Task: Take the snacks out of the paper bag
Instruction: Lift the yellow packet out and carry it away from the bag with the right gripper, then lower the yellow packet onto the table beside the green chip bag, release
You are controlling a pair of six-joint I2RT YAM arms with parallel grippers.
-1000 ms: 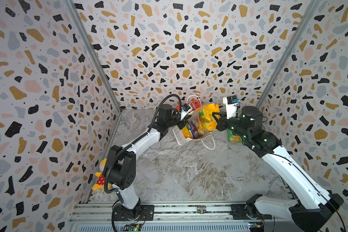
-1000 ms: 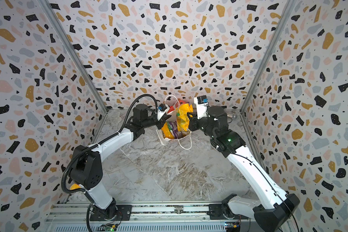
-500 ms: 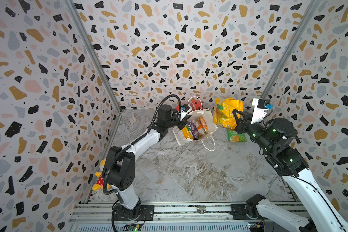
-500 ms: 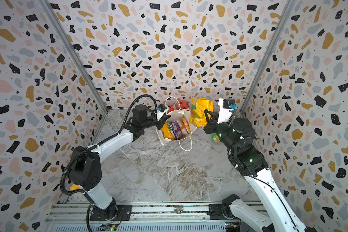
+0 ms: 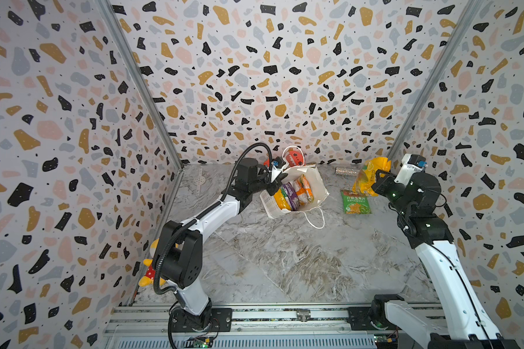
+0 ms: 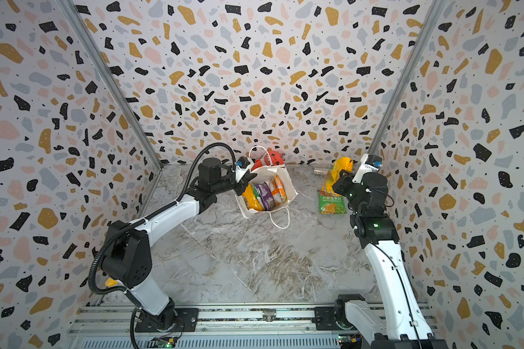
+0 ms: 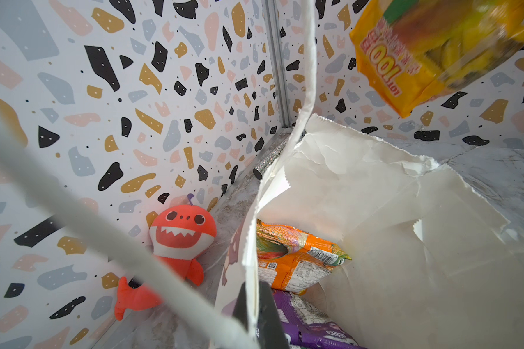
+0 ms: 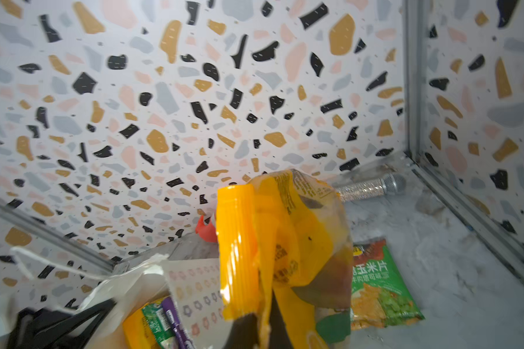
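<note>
Left gripper (image 5: pixel 275 180) is pinched tight on the bag (image 5: pixel 313 189) rim. Only the left wrist view really shows that, plus the whole shark (image 7: pixel 179 238), which the top views half hide behind the bag. Right gripper (image 5: pixel 376 177) is clamped on one yellow packet (image 5: pixel 365 181) held up near one green packet (image 5: pixel 355 201) lying right of the bag, with four packets (image 6: pixel 265 195) inside it.

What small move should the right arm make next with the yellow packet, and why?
Probably lower the orange-yellow packet onto the floor beside the green packet and release it: the right gripper holds it clear of the paper bag, above the floor, and other snacks wait inside while the left gripper pinches the bag's rim.
</note>
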